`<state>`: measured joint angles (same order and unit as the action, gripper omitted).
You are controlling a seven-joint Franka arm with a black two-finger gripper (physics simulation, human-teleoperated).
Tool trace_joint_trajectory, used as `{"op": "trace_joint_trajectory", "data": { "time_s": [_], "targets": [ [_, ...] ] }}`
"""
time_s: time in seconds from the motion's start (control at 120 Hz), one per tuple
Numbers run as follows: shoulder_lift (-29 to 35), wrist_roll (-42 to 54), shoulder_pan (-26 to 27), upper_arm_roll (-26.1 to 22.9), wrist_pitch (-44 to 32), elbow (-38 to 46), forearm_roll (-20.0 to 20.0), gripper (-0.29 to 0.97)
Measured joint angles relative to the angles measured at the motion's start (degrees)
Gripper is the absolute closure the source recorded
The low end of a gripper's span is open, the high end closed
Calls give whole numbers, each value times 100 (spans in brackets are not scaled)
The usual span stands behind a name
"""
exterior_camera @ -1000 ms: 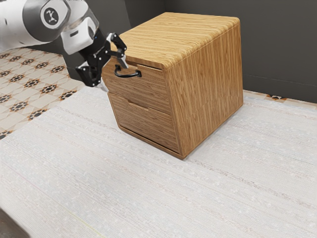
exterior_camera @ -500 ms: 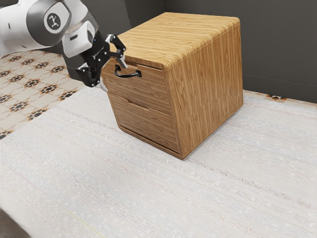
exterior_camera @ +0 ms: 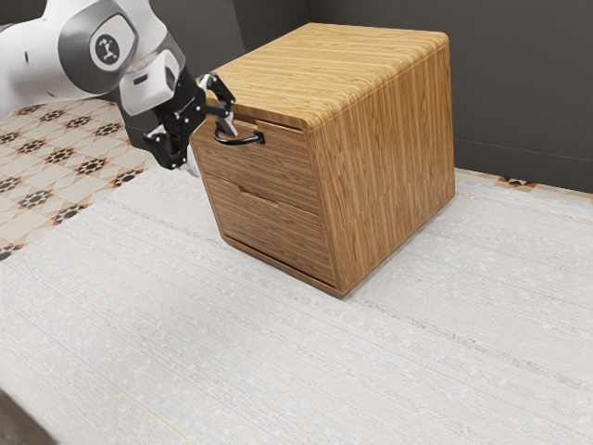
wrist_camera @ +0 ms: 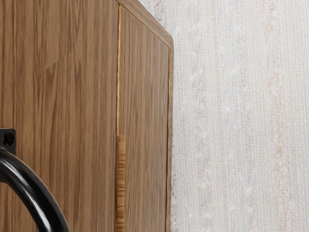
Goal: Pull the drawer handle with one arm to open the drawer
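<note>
A bamboo cabinet (exterior_camera: 380,139) stands on the floor with two drawers in its front. The upper drawer (exterior_camera: 269,169) carries a black curved handle (exterior_camera: 243,141) and sits flush with the cabinet. My gripper (exterior_camera: 225,106) is at the handle's end nearest the exterior view's left, with its fingers apart, one above and one below the handle, not clamped on it. In the wrist view the handle (wrist_camera: 29,193) curves close under my hand against the upper drawer front (wrist_camera: 67,96).
The lower drawer (exterior_camera: 273,227) is shut too. A pale rug (exterior_camera: 278,352) lies under and in front of the cabinet. Patterned tiles (exterior_camera: 56,158) lie at the exterior view's left, and a dark wall (exterior_camera: 519,74) stands behind.
My hand has tilted and edged slightly down at the handle's end. The drawer has not moved.
</note>
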<state>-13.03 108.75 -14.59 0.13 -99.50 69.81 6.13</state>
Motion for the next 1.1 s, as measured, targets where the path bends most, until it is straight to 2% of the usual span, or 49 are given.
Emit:
{"op": "trace_joint_trajectory", "data": {
  "time_s": [0.317, 0.558, 0.817, 0.942, 1.1],
  "targets": [
    [5, 19, 7, 0, -7, -1, 0, 13],
    [32, 3, 9, -18, 40, -1, -26, 28],
    [58, -4, 11, -24, 295, -1, -146, 30],
    [137, -5, 8, -25, 438, 0, -232, 35],
    [312, -1, 2, -2, 554, 204, -283, 34]
  ]
}}
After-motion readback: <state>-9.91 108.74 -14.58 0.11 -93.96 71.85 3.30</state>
